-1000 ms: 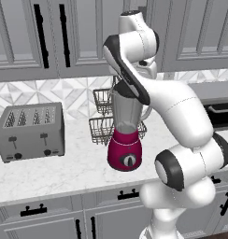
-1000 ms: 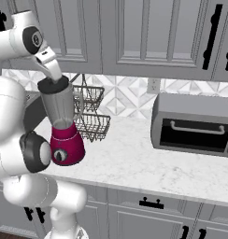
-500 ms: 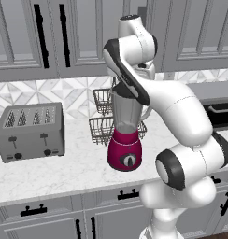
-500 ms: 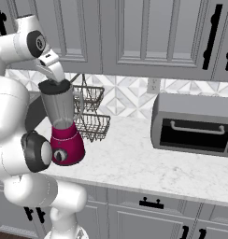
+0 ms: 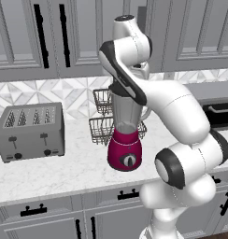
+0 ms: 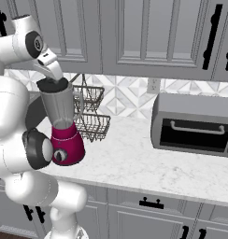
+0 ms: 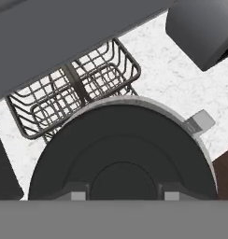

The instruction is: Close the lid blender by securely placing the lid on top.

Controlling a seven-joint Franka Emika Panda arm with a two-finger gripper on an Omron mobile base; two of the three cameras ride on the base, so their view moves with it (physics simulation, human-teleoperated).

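The blender stands on the marble counter, with a magenta-red base (image 5: 125,150) and a black dial under a clear greyish jar (image 6: 63,105). A black round lid (image 7: 120,149) lies on the jar's rim and covers its mouth; the lid (image 6: 52,84) looks level. My gripper (image 7: 124,196) hangs straight over it, fingers closed on either side of the lid's raised centre knob, holding it. The hand (image 6: 49,67) sits just above the jar top.
A two-tier wire basket (image 5: 103,125) stands right behind the blender. A grey four-slot toaster (image 5: 31,131) is to its left and a dark microwave (image 6: 195,123) to its right. Wall cabinets hang overhead. My own arm crowds the blender's right side.
The upper arm links have shifted slightly. The hand stays over the jar, the lid has shifted left with it, and the blender has not moved.
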